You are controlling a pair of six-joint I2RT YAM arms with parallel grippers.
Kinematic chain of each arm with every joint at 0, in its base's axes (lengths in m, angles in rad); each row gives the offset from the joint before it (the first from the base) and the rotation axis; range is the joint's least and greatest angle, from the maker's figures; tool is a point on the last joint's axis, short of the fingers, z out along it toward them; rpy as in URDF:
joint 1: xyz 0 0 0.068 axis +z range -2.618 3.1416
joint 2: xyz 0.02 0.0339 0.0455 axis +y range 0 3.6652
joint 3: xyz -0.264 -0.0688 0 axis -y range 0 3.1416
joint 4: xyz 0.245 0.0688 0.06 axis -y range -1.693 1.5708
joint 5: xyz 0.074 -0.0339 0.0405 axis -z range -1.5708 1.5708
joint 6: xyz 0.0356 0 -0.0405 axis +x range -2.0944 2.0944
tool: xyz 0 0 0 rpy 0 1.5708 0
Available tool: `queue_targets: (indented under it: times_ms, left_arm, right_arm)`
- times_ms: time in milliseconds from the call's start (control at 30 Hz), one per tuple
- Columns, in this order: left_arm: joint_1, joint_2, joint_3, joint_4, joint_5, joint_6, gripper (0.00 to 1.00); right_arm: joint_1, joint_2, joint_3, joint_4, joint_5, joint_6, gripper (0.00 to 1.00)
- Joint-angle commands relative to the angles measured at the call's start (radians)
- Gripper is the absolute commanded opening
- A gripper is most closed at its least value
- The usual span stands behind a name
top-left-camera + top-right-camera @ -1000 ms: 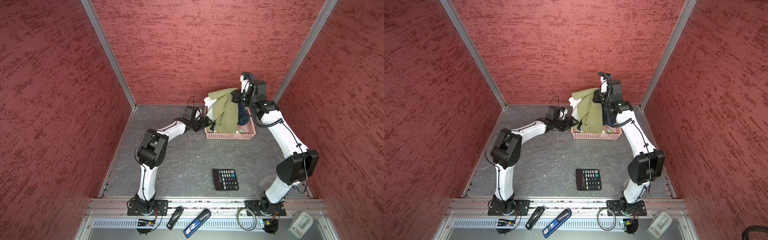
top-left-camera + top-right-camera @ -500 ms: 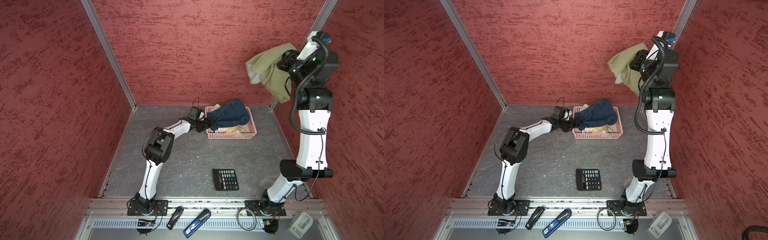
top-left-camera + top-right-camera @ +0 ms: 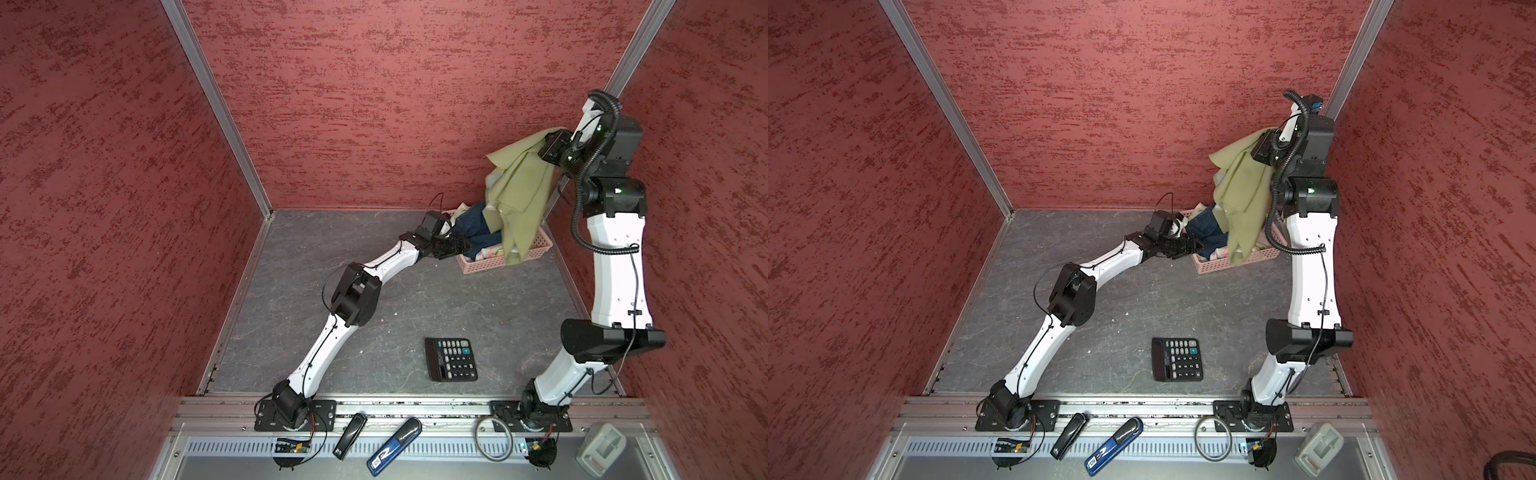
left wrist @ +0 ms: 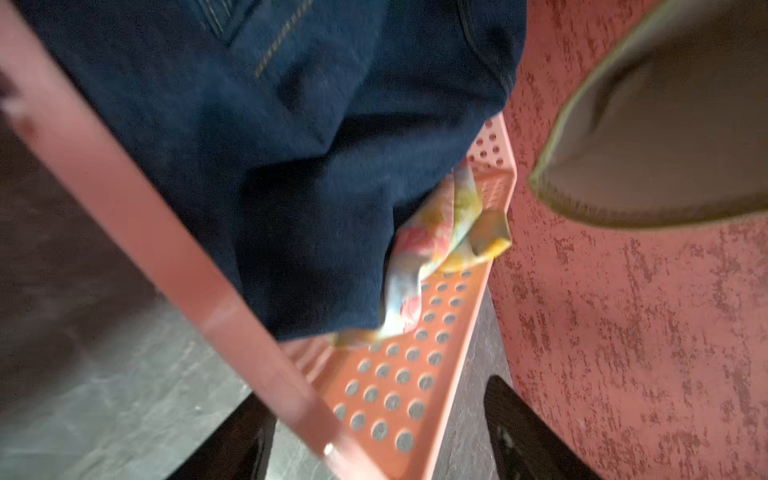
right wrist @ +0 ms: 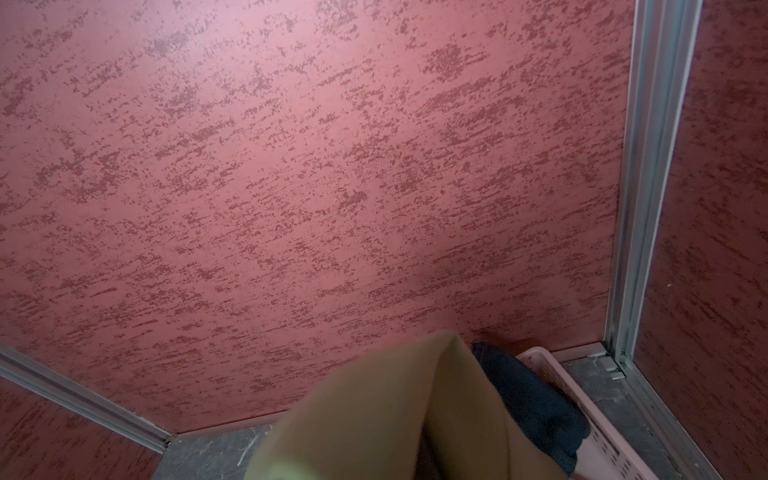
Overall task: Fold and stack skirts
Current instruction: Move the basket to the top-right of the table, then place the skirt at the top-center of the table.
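Hanging from the right tool (image 3: 545, 143), which is clamped on its top edge, the green skirt (image 3: 519, 199) dangles high over the basket (image 3: 538, 247) in the far right corner of the bench (image 3: 374, 299). Its lowest corner droops across the basket in both top views; whether it touches, I can't say. The denim skirt (image 3: 478, 235) lies heaped in the basket, with the floral skirt (image 4: 432, 237) crumpled under it. The left tool (image 3: 457, 246) sits low at the basket's end, jaws spread wide either side of the rim and gripping nothing that I can see. To my eye the job has hardly begun. One skirt is out and in the air, but none is spread flat or folded, and no stack is started. All three folds and the stacking are left, and two skirts have yet to leave the basket. A calculator (image 3: 451, 359) lies towards the front of the bench.
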Motion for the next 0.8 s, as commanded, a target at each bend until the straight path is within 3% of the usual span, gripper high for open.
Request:
queue_targets:
  times_ms: [0,133,333,433,533,600,767]
  left_arm:
    - [0.036,-0.086,-0.105,0.102,0.017,-0.018,0.80]
    - [0.135,-0.359,-0.465,0.280,0.000,-0.035,0.82]
    - [0.315,-0.790,-0.905,0.354,-0.014,-0.004,0.89]
    - [0.407,-0.970,-1.071,0.270,-0.032,0.007,0.92]
    - [0.494,-1.086,-1.146,0.039,-0.108,0.055,0.92]
    - [0.562,-1.153,-1.207,-0.018,-0.104,0.045,0.92]
    - [0.721,-1.332,-1.332,-0.103,-0.140,0.055,0.92]
  right_arm:
    - [0.006,-0.022,0.034,0.056,-0.045,0.007,0.00]
    - [0.075,-0.016,0.036,0.047,-0.012,-0.040,0.00]
    - [0.266,0.030,0.053,0.036,0.023,-0.094,0.00]
    - [0.396,0.074,0.093,0.006,0.068,-0.118,0.00]
    - [0.521,0.116,0.146,-0.031,0.077,-0.114,0.00]
    - [0.590,0.133,0.158,-0.035,0.101,-0.115,0.00]
    - [0.649,0.162,0.085,-0.036,0.098,-0.073,0.00]
